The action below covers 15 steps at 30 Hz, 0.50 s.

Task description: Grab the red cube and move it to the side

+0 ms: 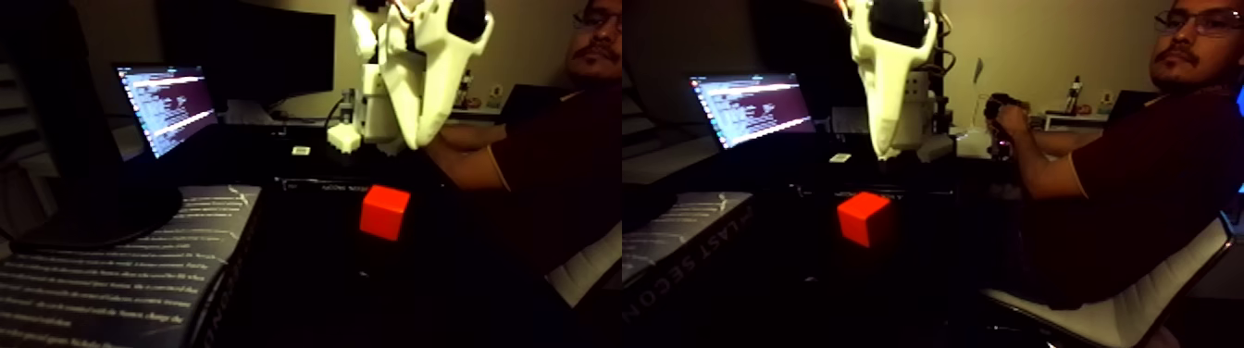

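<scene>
The white hand [415,141] hangs at the top of the frame, fingers seemingly together and carrying nothing, just above the red cube [384,212] sitting mid-frame on the dark desk [305,278], so it's the approach — next it must open and drop down.

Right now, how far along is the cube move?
Done: nothing visible yet; the red cube sits on the dark table, untouched. In hand: the gripper hangs above and slightly behind the cube, clear of it; whether its jaws are open I cannot tell. A person's hand holds a device at the right. Left: descend, grasp, lift, move the cube aside.
</scene>
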Tool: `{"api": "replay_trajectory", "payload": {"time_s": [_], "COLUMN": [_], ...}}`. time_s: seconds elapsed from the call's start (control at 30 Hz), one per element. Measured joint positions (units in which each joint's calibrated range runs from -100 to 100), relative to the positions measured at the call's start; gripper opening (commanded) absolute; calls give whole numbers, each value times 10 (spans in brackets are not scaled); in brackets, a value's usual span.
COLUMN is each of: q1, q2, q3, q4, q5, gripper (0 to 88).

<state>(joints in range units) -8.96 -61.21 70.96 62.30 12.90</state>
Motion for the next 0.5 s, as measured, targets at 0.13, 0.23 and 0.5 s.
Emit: {"api": "replay_trajectory", "payload": {"time_s": [0.13,0.23,0.5], "q1": [0,0,0], "q2": [57,82,98], "q3": [-37,-55,-59], "q4": [0,0,0], "q5": [-10,-16,-1], "gripper": [15,15,15]}}
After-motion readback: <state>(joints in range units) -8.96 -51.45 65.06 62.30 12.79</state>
